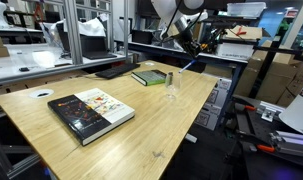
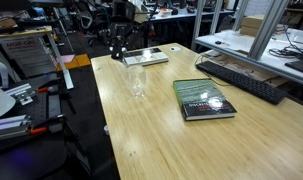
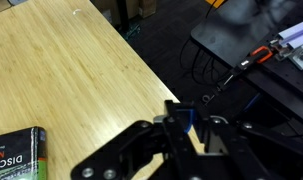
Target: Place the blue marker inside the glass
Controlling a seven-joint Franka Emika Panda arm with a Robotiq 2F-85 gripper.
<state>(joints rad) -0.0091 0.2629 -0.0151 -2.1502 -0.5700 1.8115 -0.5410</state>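
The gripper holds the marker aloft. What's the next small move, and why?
Probably carry the short blue marker, pinched in the gripper, sideways until above the small clear glass: it hangs off to one side of the glass, not over its mouth.

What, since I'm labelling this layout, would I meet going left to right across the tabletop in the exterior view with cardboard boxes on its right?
dark book → green book → glass → blue marker, held by the gripper with its jaws shut on it.
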